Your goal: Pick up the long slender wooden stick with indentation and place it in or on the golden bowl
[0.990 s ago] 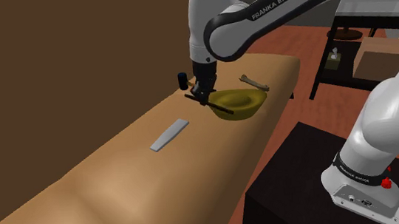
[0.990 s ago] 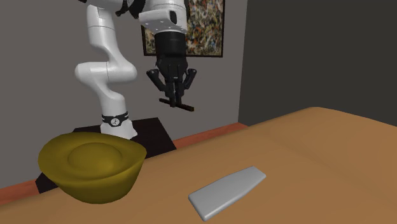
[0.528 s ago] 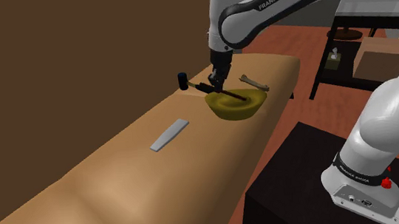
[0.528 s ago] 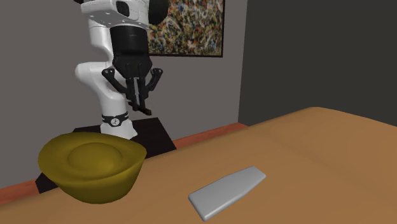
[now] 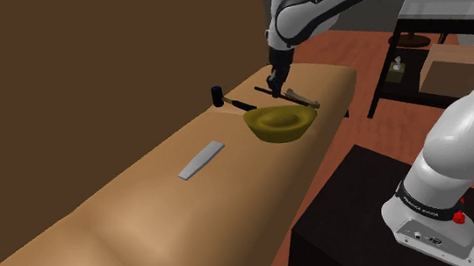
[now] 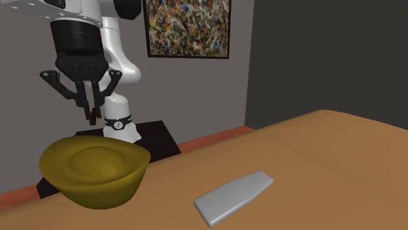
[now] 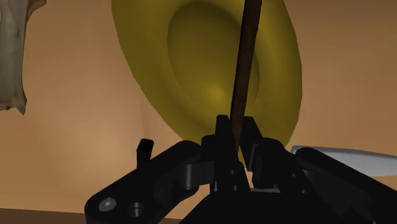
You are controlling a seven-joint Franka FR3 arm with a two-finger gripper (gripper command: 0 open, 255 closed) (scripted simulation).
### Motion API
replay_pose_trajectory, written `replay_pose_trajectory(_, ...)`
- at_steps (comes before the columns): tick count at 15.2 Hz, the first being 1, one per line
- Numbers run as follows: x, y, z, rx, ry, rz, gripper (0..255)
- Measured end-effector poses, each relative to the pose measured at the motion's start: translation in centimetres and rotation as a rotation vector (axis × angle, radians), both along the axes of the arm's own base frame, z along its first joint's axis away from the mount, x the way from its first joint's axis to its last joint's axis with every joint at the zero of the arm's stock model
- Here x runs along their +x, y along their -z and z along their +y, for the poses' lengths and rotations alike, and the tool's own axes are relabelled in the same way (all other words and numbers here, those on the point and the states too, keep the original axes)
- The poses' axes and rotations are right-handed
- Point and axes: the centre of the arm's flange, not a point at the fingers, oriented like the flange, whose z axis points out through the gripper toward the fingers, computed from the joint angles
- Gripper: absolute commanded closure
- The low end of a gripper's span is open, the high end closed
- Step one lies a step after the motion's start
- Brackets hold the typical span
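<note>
Since a second ago the black gripper (image 5: 276, 84) has swung to the far rim of the golden bowl (image 5: 266, 132), clenched on the long slender dark-brown stick (image 7: 245, 70), which hangs above the bowl. Released this far off-centre, the stick could catch the rim and tip out onto the tan counter (image 5: 145, 215).

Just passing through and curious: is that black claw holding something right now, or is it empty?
Gripper: shut on the slender dark brown stick, above the golden bowl.
</note>
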Motion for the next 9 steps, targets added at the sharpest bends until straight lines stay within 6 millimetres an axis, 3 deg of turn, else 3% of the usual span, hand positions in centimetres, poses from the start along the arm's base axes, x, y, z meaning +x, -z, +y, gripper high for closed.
replay_pose_trajectory(9, 0.1, 4.8, -1.0, 0.000, -0.002, 0.001, 255)
